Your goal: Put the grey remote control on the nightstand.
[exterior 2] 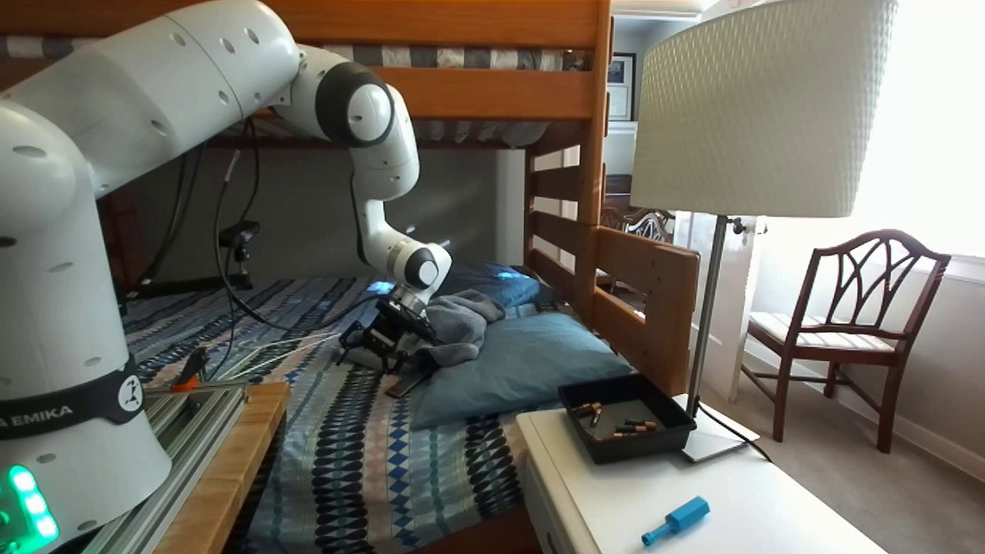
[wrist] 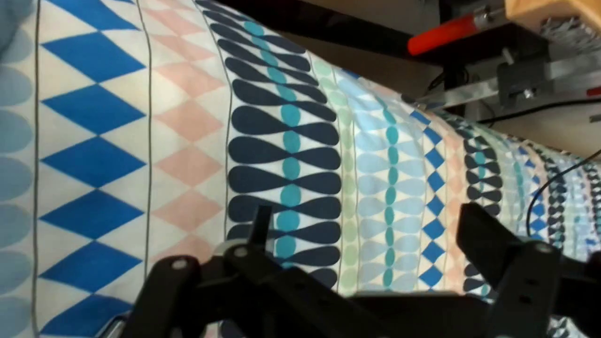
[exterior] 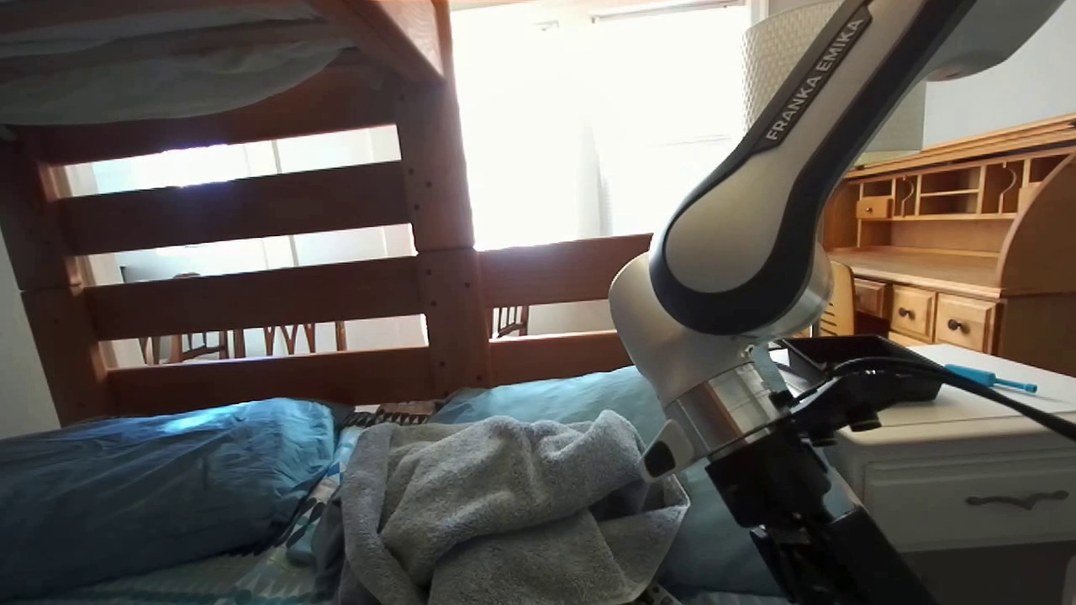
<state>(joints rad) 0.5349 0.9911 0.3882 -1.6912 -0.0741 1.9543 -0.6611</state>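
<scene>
The grey remote control [exterior 2: 409,381] lies on the striped bed as a narrow dark slab, between the gripper and a blue pillow. Only a small part of the remote control [exterior: 658,595] shows at the bottom edge in an exterior view. A silvery corner [wrist: 112,326], perhaps its end, peeks out beside the left finger in the wrist view. My gripper [wrist: 366,218] is open low over the bedding, with bare patterned cloth between its fingers. In an exterior view the gripper [exterior 2: 372,362] hangs tilted just beside the remote control. The white nightstand [exterior 2: 592,500] stands by the bed.
A black tray [exterior 2: 579,445] of several batteries, a lamp [exterior 2: 716,308] and a blue tool [exterior 2: 677,521] occupy the nightstand top. A bunched grey towel [exterior: 504,504] lies against the arm's far side. The blue pillow [exterior 2: 523,369] separates bed area and nightstand. Bunk rails [exterior: 252,302] rise behind.
</scene>
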